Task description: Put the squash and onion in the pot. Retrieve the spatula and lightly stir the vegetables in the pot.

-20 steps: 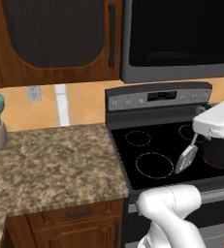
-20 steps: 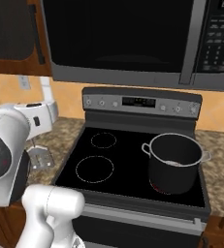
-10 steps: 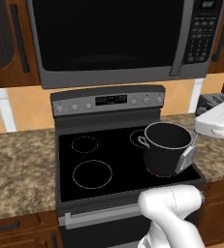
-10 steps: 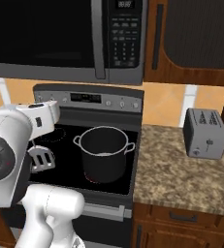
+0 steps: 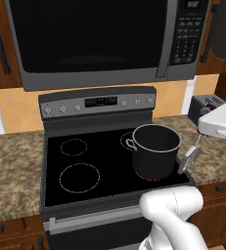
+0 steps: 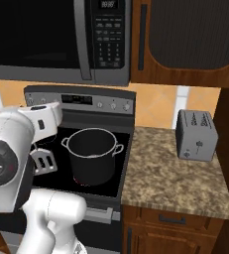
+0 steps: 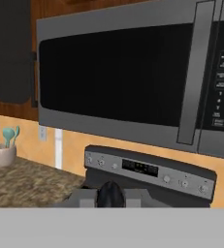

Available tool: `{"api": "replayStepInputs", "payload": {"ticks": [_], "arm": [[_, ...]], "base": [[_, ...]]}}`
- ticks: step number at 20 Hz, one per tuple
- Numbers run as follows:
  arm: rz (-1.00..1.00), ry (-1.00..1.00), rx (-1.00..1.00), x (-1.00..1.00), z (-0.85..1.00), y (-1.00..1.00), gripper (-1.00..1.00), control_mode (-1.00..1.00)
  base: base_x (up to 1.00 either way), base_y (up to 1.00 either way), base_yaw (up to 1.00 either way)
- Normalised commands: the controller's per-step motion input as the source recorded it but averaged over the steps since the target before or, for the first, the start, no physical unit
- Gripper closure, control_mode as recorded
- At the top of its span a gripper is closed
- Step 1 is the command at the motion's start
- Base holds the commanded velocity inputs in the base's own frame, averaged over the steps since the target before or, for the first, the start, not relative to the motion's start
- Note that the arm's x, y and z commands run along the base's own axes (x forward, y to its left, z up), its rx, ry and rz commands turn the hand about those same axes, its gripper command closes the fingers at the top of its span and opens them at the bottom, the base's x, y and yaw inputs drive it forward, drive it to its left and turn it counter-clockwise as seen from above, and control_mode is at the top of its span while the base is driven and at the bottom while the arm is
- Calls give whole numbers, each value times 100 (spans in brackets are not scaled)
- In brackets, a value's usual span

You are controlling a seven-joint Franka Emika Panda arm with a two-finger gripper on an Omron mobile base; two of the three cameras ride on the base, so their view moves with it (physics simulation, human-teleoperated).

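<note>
The small spatula with the square silver slotted head [image 5: 189, 159] and thin black handle hangs head-down from the robot's hand [image 5: 201, 136], which is clenched on the upper end of the handle. It sits just off the right side of the round black pot [image 5: 155, 149], near but seemingly not touching the pot wall; in the right base view its slotted head [image 6: 43, 160] shows to the left of the pot [image 6: 92, 155].

By its look the spatula is light and stiff, and the thin smooth handle could twist or slip between the pads if the head drags, so a grip high on the handle suits gentle stirring only.

The pot stands on the front right burner of the black glass stovetop [image 5: 85, 166], close to the stove's right edge. What lies inside it I cannot tell.

Right of the stove, a silver toaster [image 6: 197, 134] stands on the speckled granite surface [image 6: 170, 181] toward its back edge.
</note>
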Motion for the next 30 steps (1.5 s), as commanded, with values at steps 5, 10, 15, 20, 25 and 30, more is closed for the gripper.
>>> {"api": "replayStepInputs", "payload": {"ticks": [5,10,15,20,25,30], "arm": [[0,-22,18,21,23,0,100,-100],[-1,-14,8,58,2,-3,100,-100],[-8,-6,-10,40,-50,-30,100,-100],[-7,0,-2,50,-42,-26,100,-100],[-7,2,3,77,-40,0,100,-100],[-9,1,0,65,-34,0,100,-100]], "base": [[0,0,0],[0,0,0],[0,0,0],[0,0,0],[0,0,0],[0,0,0]]}}
